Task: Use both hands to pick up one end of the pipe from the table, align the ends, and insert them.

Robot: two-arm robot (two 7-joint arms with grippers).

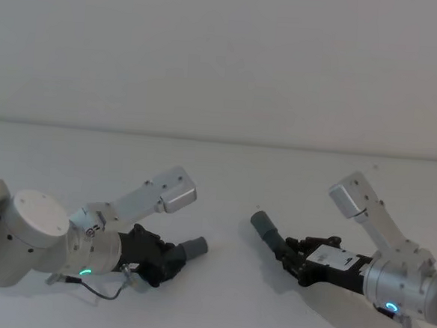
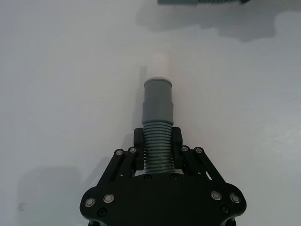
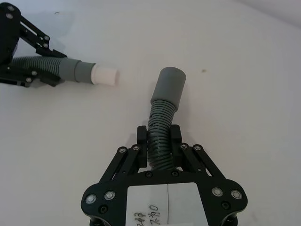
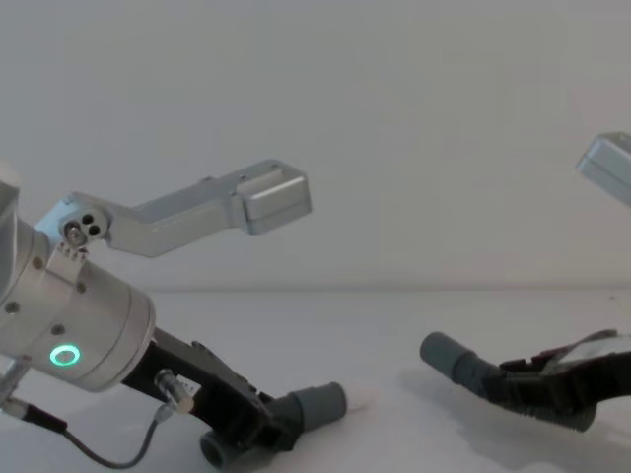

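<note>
Underneath everything, a plain matte white table, backed by a pale wall. Reaching in from the near left, a silver-grey cylindrical left arm with a green glowing ring. From the near right, a matching right arm bearing a white label.

At the left arm's end, low over the table, the black plastic two-finger left gripper, clamped tight around the ribbed body of the left hose piece, a short dark-grey flexible length. On the other side, the black two-finger right gripper, likewise squeezed onto the ribs of the right hose piece, dark grey and gently curved.

Ahead of each set of fingers, a smooth grey cylindrical cuff. The left cuff pointing toward the table's middle. The right cuff tilted upward and toward the left side. Between the two cuffs, bare table: well apart, not lined up.

Poking out of the left cuff, a short white cylindrical stub.
</note>
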